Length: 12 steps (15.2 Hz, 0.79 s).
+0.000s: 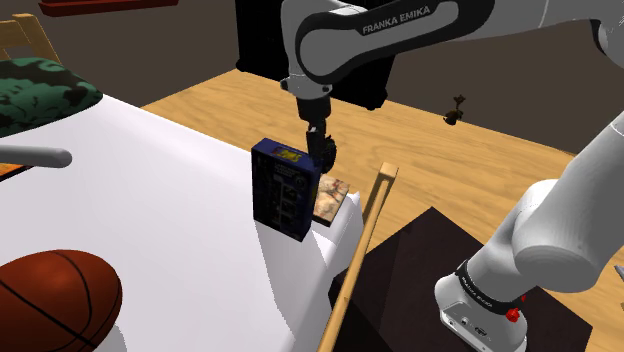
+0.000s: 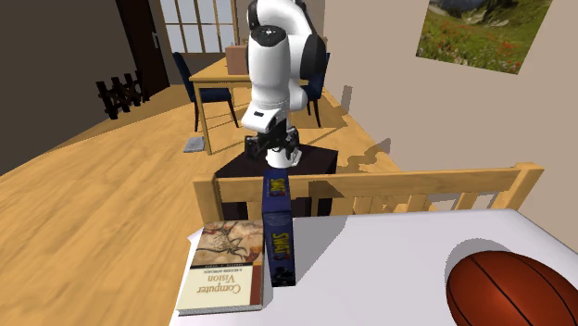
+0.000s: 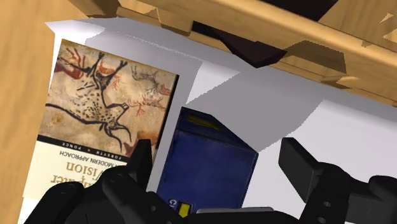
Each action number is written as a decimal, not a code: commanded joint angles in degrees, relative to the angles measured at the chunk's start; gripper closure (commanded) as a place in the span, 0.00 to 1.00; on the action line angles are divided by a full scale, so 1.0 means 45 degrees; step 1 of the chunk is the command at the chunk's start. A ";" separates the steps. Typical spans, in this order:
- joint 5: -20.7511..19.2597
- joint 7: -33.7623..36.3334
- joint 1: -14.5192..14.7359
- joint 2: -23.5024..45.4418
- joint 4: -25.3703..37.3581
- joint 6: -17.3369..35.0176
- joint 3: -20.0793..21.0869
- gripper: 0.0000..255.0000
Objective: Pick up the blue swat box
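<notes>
In the shoulder view, the blue box (image 1: 284, 190) stands upright on its narrow edge, near the corner of a smooth white surface (image 1: 180, 230). It is a flat rectangular box, dark blue, with a yellow patch near its top and small pale printing on the face. The black gripper (image 1: 321, 152) hangs just above and behind the top of the box. A thin book (image 1: 333, 195) with a beige, stone-like cover lies flat beside the box, at the edge of the surface. A light wooden rail (image 1: 362, 250) runs along this edge. A round orange-brown basketball (image 1: 55, 300) with black seams sits at the lower left, and a green camouflage cloth (image 1: 40, 90) lies at the far left. The dark stand (image 1: 420, 260) is on a wooden plank floor (image 1: 500, 140).

In the second exterior view, the box shows its narrow spine with yellow letters. The book lies close beside it on this view's left, and its pale cover has a cave drawing. Behind them the rail has a broad flat top, and the white arm (image 2: 278, 65) comes down over it. Further back are a wooden table (image 2: 218, 74) with dark blue chairs (image 2: 213, 93), beige walls and a landscape picture (image 2: 472, 32).

In the wrist view, the two black fingers (image 3: 141, 162) stand apart, so the jaws are open. The top end of the box lies between them, closer to the finger next to the book, and well apart from the other. Neither finger clasps the box.
</notes>
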 commanded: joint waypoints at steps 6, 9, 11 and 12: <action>-0.0120 0.0077 0.0063 0.0496 -0.0753 0.1190 0.0060 0.00; -0.0119 0.0070 0.0060 0.0485 -0.0761 0.1188 0.0057 1.00; -0.0118 0.0074 0.0062 0.0487 -0.0764 0.1192 0.0059 1.00; -0.0121 0.0072 0.0060 0.0496 -0.0756 0.1192 0.0057 1.00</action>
